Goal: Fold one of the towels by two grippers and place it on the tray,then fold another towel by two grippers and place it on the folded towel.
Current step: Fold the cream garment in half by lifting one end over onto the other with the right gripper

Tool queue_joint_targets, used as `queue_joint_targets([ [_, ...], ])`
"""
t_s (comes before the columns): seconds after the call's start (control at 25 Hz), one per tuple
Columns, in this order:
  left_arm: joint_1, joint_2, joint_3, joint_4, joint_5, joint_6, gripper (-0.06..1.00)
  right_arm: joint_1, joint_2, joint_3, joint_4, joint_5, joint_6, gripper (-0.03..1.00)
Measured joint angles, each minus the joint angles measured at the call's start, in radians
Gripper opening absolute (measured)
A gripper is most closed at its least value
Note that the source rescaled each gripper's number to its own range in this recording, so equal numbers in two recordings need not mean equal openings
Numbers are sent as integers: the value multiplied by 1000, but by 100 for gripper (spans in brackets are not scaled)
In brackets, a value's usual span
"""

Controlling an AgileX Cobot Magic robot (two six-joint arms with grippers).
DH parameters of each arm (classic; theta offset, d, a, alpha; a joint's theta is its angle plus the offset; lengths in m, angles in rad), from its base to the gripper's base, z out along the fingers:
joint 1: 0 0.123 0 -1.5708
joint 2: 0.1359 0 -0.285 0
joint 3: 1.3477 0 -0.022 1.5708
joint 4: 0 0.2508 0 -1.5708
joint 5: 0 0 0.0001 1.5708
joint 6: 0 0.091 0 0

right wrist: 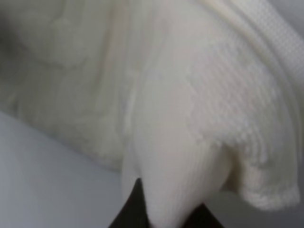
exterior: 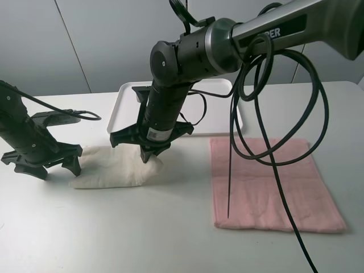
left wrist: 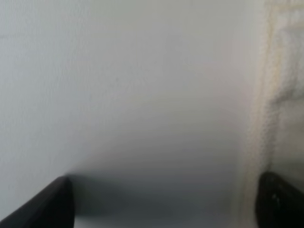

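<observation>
our right gripper (exterior: 151, 152) is pinched shut on the right end of the cream towel (exterior: 108, 168), and that end stands up a little. the cream towel lies folded on the table (exterior: 142, 239), on the near side of the white tray (exterior: 126, 105). our left gripper (exterior: 55, 169) is wide open at the towel's left end and holds nothing. the pink towel (exterior: 267, 182) lies flat on the right, apart from the cream one.
</observation>
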Motion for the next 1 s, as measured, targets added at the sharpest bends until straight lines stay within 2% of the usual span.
queue_joint_targets([
  [0.24,0,0,0,0,0,0,100,0,-4,1,227,-23,-126,6],
  [0.48,0,0,0,0,2,-1,100,0,14,1,384,-68,-206,6],
  [0.76,0,0,0,0,2,-1,100,0,77,1,693,-116,-414,6],
  [1.0,0,0,-2,0,2,-1,100,0,116,1,856,-126,-555,6],
])
